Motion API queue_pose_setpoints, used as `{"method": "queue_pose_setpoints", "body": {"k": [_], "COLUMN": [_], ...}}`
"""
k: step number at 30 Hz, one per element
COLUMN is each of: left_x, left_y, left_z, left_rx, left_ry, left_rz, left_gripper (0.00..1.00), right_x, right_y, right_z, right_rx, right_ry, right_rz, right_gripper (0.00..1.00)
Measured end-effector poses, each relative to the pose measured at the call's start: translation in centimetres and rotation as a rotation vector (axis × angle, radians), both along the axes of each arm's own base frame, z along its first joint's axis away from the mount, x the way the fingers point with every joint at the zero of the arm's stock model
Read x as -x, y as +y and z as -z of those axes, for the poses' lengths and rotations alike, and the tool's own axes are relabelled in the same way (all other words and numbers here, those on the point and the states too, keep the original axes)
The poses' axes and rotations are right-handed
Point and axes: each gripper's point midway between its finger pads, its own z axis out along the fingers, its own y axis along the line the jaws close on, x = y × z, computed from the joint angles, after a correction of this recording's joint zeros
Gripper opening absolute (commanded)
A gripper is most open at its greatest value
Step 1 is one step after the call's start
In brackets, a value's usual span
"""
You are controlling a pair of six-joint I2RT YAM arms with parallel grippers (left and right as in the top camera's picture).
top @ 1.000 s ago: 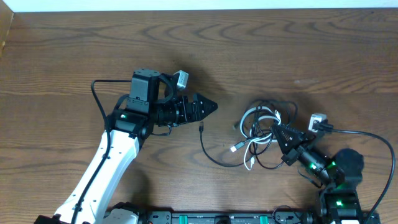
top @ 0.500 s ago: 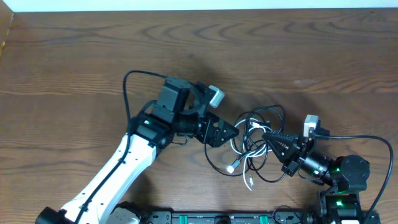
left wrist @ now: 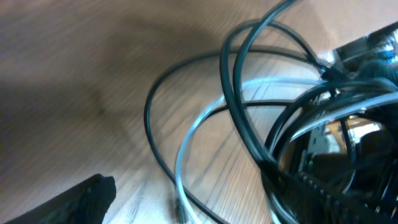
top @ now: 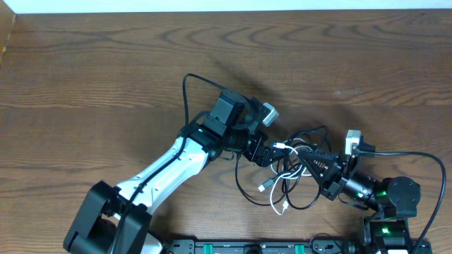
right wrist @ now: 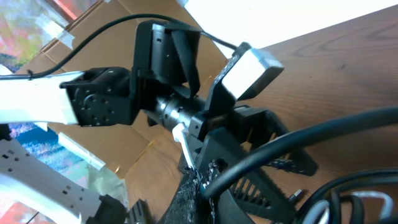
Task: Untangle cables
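Observation:
The cables (top: pixel 288 178) lie in a tangle of black loops and one white cord (top: pixel 282 196) right of the table's middle. My right gripper (top: pixel 309 156) comes in from the lower right and is shut on a black cable (right wrist: pixel 298 143) at the tangle's top; in the right wrist view the right gripper (right wrist: pixel 208 186) pinches that strand. My left gripper (top: pixel 272 151) is open at the tangle's left edge, facing the right one. In the left wrist view, black loops (left wrist: pixel 245 118) and the white cord (left wrist: pixel 193 134) lie between the left gripper (left wrist: pixel 186 208) fingers, with nothing held.
The table's far edge (top: pixel 226 11) runs along the top. A rail (top: pixel 247 247) lines the near edge. The right arm's base (top: pixel 387 227) and its thick cord (top: pixel 424 159) sit at the lower right. Cardboard boxes (right wrist: pixel 74 37) show beyond the table.
My left arm has swung right from the table's middle up to the tangle, staying open. The right gripper pulled the bundle slightly left early on, then held still.

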Motion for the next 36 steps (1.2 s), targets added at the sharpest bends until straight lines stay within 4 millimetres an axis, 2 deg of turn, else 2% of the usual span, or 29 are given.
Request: {"method": "queue_pose_setpoints", "body": {"k": [5,12,14,15,16,18,21,22,25,27,31,34,36], "left_x": [0.6,1.2,1.4,1.5,1.7,2.2,2.5,2.6,2.0,1.0,-2.4,-4.6,-5.7], "left_y": [-0.9,-1.2,-1.3,-1.4,-1.6,-2.0,-2.7,-2.8,-2.8,-2.4,-0.2,1.9,3.0], "left_z": [-1.3,-1.8,-1.8,-1.8,-1.7,-1.3,0.0,0.3,1.0,1.3,1.8,1.9,1.9], "left_rx": [0.082,0.109,0.111,0.109,0.107,0.091,0.045,0.03,-0.007,-0.029,-0.049,-0.032,-0.017], "left_ry": [0.015,0.046,0.051,0.053,0.057,0.054,0.051,0.052,0.065,0.089,0.195,0.308,0.376], "left_rz": [0.05,0.071,0.077,0.079,0.083,0.089,0.082,0.076,0.017,-0.061,-0.286,-0.45,-0.534], "left_gripper": [0.91,0.91,0.83,0.75,0.62,0.42,0.13,0.08,0.08,0.08,0.08,0.08,0.08], "right_x": [0.1,0.1,0.1,0.1,0.1,0.1,0.1,0.1,0.2,0.1,-0.1,-0.5,-0.7], "right_y": [0.0,0.1,0.1,0.1,0.1,0.1,0.1,0.1,0.1,0.1,-0.1,-0.3,-0.5], "right_z": [0.0,0.0,0.0,0.0,0.0,0.0,0.0,0.0,0.1,0.2,0.9,2.2,3.6], "right_rx": [-0.001,-0.007,-0.01,-0.01,-0.011,-0.012,-0.014,-0.016,-0.019,-0.02,-0.022,-0.022,-0.02], "right_ry": [0.002,0.012,0.017,0.018,0.019,0.021,0.026,0.029,0.042,0.047,0.093,0.17,0.251], "right_rz": [-0.005,-0.008,-0.008,-0.008,-0.008,-0.008,-0.009,-0.009,-0.012,-0.01,0.006,0.03,0.058], "right_gripper": [0.01,0.01,0.01,0.01,0.01,0.01,0.01,0.01,0.01,0.01,0.01,0.01,0.08]}}
